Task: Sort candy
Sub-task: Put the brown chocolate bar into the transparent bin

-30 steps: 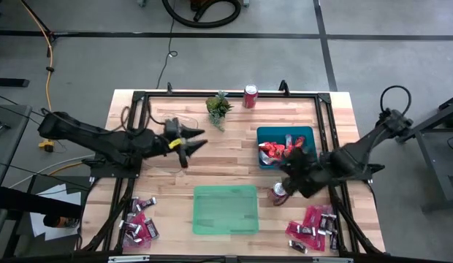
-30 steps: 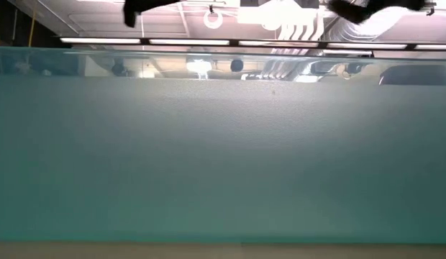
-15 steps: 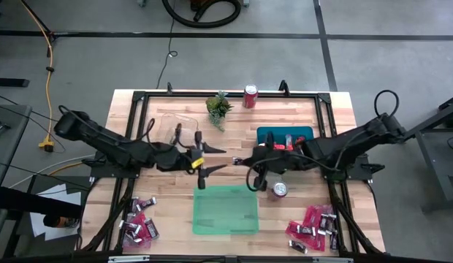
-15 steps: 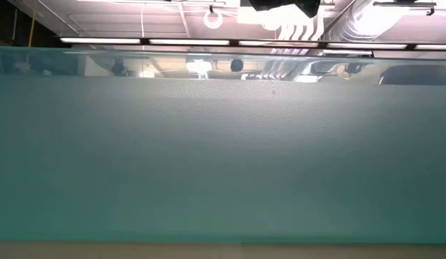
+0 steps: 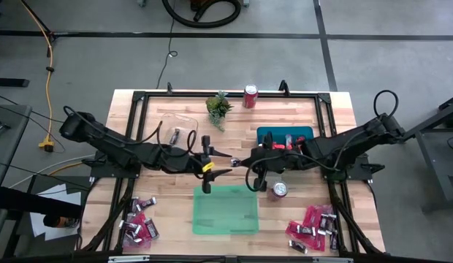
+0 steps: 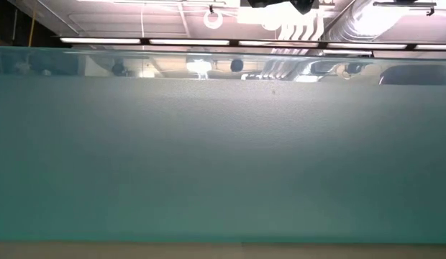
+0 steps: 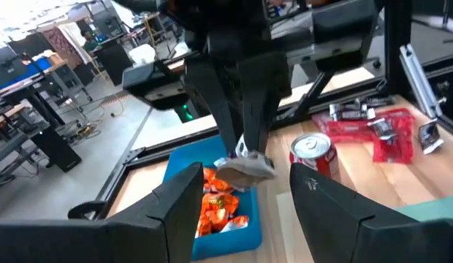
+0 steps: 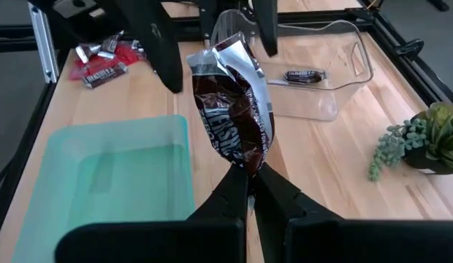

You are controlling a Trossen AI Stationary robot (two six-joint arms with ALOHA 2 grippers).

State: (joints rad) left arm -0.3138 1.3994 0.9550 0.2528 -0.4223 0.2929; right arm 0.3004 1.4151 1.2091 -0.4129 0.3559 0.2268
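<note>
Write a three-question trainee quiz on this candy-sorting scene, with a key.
1. True or false: the right gripper is shut on a dark brown-and-silver bar.
2. Which tray lies below that bar? A: clear tray B: green tray C: blue tray
3. Fill in: the left gripper, facing the right one above the middle of the table, has its fingers ____.

Key: 1 true; 2 B; 3 open.
</note>
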